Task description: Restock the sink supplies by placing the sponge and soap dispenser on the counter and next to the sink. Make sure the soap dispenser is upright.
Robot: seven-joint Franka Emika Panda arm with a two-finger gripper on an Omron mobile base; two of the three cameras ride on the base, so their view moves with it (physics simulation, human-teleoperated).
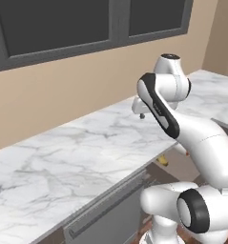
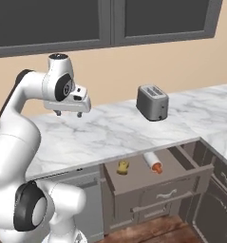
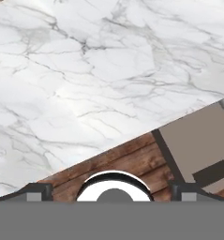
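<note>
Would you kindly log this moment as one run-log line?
pincer: open, empty, above counter | sponge: in open drawer | soap dispenser: lying in drawer | toaster: on counter

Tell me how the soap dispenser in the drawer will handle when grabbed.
The soap dispenser lies on its side in the open drawer, so it probably rolls if nudged. Its smooth round body looks slippery. It seems small, likely light.

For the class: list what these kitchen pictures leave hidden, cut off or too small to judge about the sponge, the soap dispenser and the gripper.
- Sponge: in the right base view, too small in the open drawer to tell its face or tilt; in the left base view, the counter edge covers part of it.
- Soap dispenser: lying down, pump detail too small.
- Gripper: fingertips tiny; the gap looks open.
</note>
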